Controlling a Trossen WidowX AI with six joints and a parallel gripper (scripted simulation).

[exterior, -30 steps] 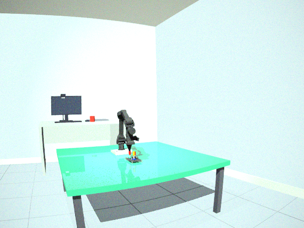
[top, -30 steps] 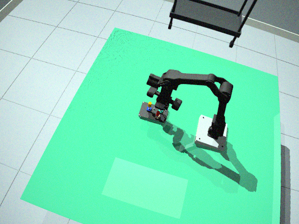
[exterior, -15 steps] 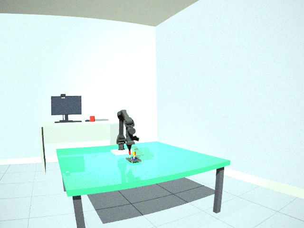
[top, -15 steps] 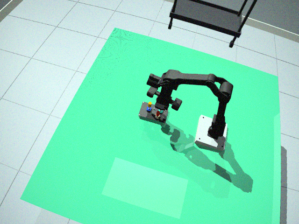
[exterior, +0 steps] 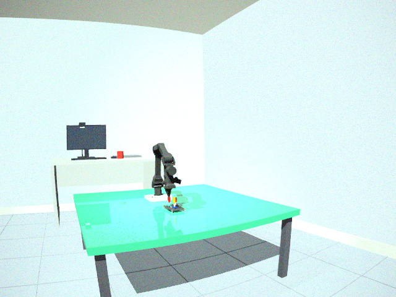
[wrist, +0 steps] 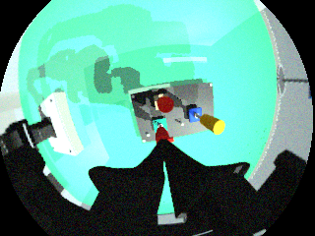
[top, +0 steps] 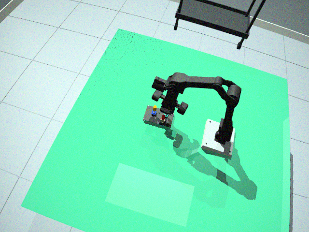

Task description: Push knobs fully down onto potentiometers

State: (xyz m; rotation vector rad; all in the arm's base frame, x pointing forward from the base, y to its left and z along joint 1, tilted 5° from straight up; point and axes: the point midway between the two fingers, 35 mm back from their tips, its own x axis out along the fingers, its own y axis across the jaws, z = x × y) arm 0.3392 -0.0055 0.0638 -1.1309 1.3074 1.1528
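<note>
The dark circuit board point(top: 149, 117) point(wrist: 203, 93) stands on the table. A yellow knob point(top: 155, 107) point(exterior: 174, 199) point(wrist: 213, 124) stands above the blue potentiometer point(top: 153, 113) point(wrist: 195, 114), with pale shaft showing between them. A dark red knob point(top: 163, 117) point(wrist: 165, 103) is over the beige potentiometer; its gap is unclear. A second red knob point(wrist: 161, 134) is over the teal potentiometer point(wrist: 158, 123), with a little pale shaft visible. My gripper point(exterior: 168, 195) point(wrist: 162, 142) is shut, holding nothing, its tips at the top of this second knob. Whether they touch it is unclear. The arm hides the tips in the top view.
The arm's white base plate point(top: 210, 135) point(wrist: 66, 123) is on the same table point(top: 87, 150) point(exterior: 223, 217), beside the board. The yellow knob rises near the gripper, on the board's far side from the base. A dark cart point(top: 212, 20) stands beyond the table edge.
</note>
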